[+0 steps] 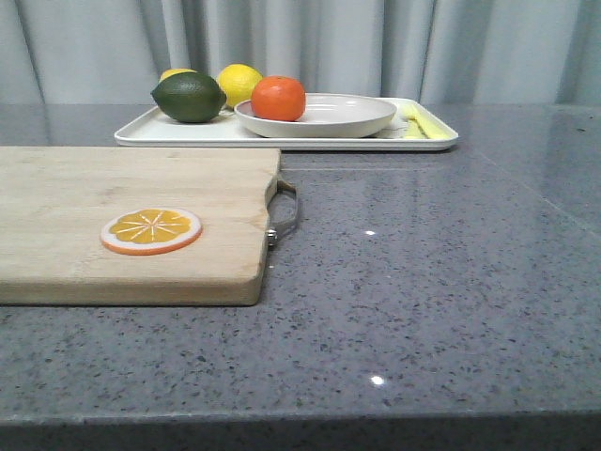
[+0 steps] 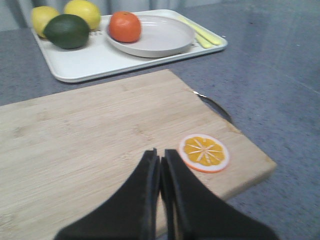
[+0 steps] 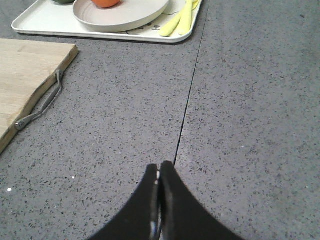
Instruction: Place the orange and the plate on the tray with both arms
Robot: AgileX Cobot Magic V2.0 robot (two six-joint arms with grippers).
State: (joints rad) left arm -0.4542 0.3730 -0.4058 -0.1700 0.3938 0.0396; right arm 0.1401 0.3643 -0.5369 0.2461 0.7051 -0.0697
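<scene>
The orange (image 1: 278, 98) rests in the off-white plate (image 1: 347, 117), on its left side. The plate stands on the white tray (image 1: 178, 132) at the far middle of the table. The left wrist view shows the same orange (image 2: 124, 26), plate (image 2: 160, 37) and tray (image 2: 95, 60). My left gripper (image 2: 160, 156) is shut with nothing in it, hovering over the wooden cutting board, far from the tray. My right gripper (image 3: 158, 167) is shut and empty above the bare grey counter; the plate (image 3: 130, 15) and tray (image 3: 45, 20) lie well ahead of it. Neither gripper shows in the front view.
A dark green lime (image 1: 189, 97) and two yellow lemons (image 1: 238, 83) sit on the tray's left part, yellow utensils (image 1: 418, 122) on its right. A wooden cutting board (image 1: 113, 216) with a metal handle (image 1: 285, 211) and a flat orange slice (image 1: 151, 231) lies at the left.
</scene>
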